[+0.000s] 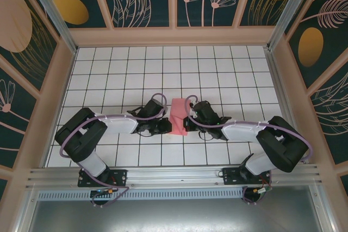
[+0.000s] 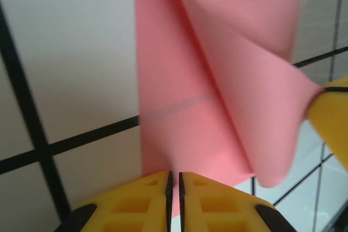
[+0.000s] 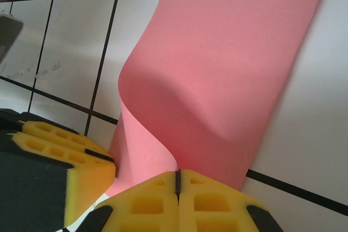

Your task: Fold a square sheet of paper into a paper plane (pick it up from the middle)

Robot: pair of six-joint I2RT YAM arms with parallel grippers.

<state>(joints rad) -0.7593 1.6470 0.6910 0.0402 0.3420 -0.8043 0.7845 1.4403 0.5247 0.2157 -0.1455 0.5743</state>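
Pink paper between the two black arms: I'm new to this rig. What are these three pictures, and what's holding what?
A left arm and a right arm, both robotic, are bolted at the near edge of a white tiled table. The top picture looks down from above and behind them. The other two come from a camera on each wrist, so the yellow fingers at the bottom are that arm's own. On the table is a partly folded pink paper. The left gripper and the right gripper are both shut, but only the right one is pinching it.
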